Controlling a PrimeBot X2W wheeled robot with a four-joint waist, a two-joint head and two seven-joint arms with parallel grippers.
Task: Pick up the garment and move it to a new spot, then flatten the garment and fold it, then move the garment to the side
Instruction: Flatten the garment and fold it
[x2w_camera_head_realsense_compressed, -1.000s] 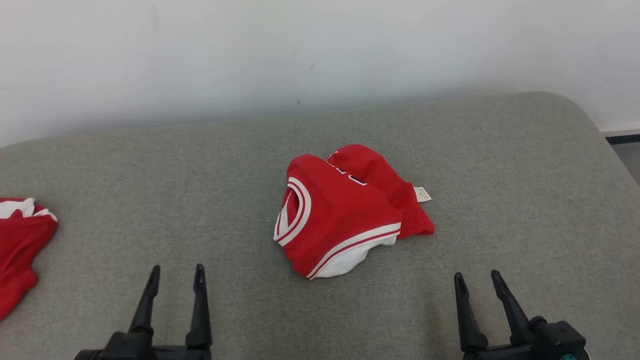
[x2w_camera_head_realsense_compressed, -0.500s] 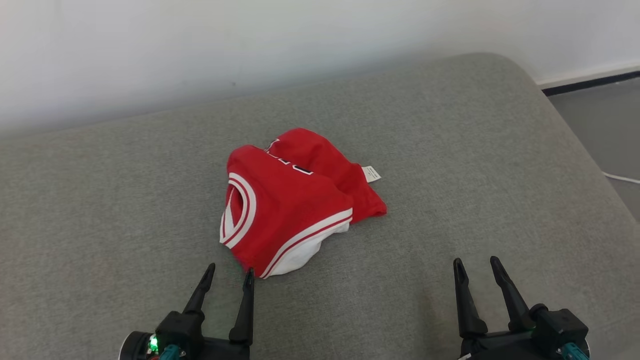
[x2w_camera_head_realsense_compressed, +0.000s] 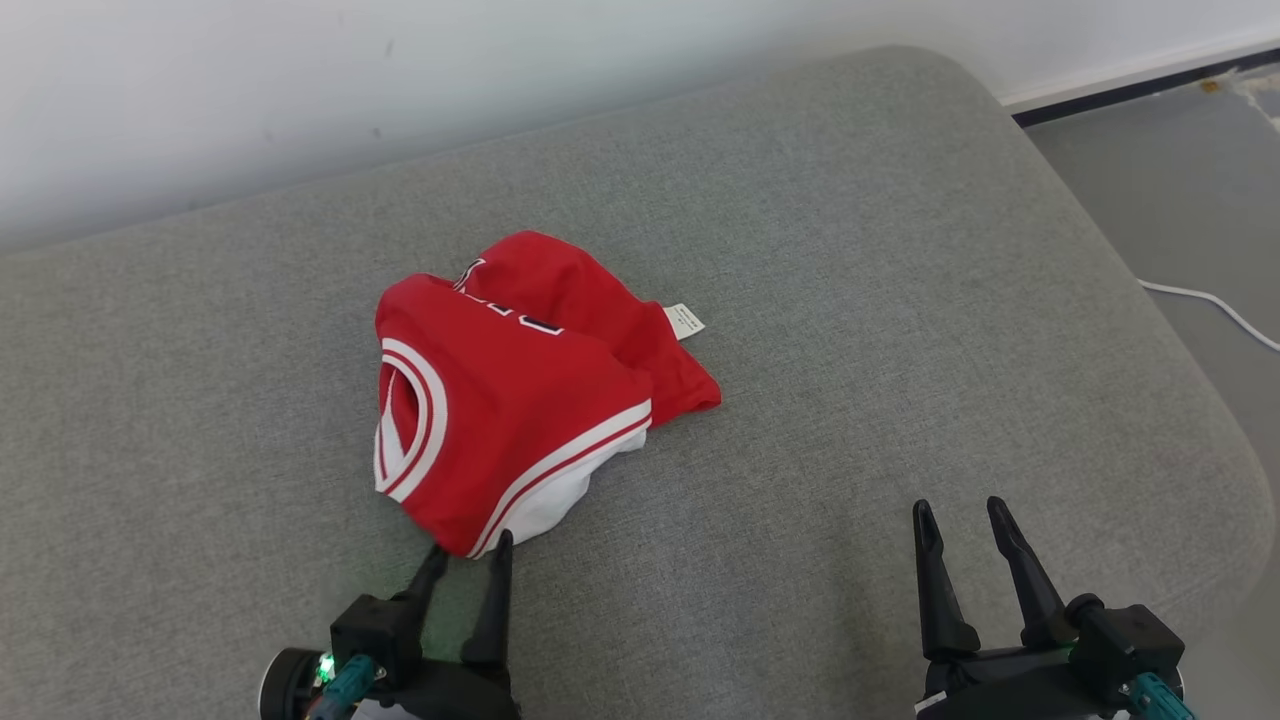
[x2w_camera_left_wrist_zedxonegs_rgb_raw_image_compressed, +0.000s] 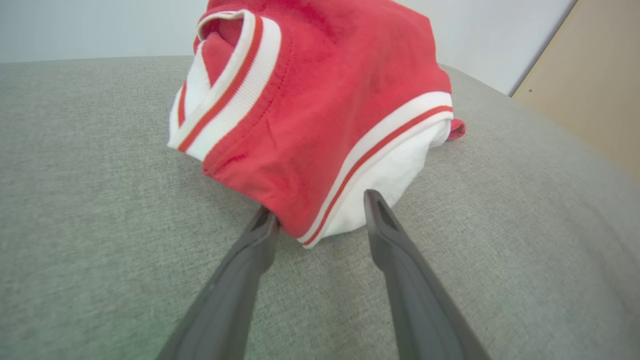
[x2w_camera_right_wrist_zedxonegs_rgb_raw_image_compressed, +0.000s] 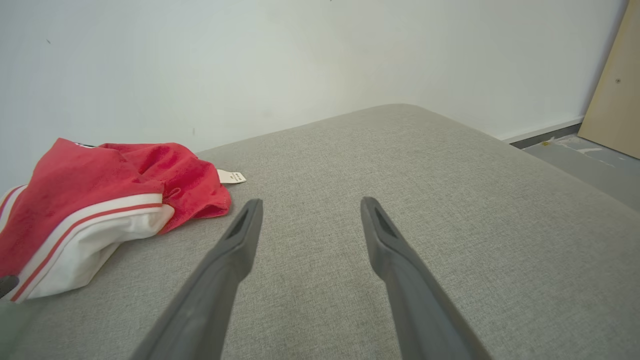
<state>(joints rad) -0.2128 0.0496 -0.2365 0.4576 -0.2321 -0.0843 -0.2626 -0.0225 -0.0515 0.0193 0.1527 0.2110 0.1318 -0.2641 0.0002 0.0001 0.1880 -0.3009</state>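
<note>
This red jersey (x2w_camera_head_realsense_compressed: 510, 400) looks light and limp: pinch its banded corner by the front edge of the cushion (x2w_camera_head_realsense_compressed: 850, 300), which the left gripper (x2w_camera_head_realsense_compressed: 471, 545) straddles unclosed, nothing held; right gripper (x2w_camera_head_realsense_compressed: 957, 506) gapes empty.

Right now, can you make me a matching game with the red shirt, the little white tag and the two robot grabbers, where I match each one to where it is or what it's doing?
Things
1. red shirt
2. white tag
3. left gripper
4. right gripper

Places or states
A. open above the bare grey cushion, apart from the cloth
B. crumpled in a heap on the grey cushion
C. sticking out at the shirt's far right side
D. open, fingers either side of the shirt's near corner

Pairs: 1-B, 2-C, 3-D, 4-A
</note>
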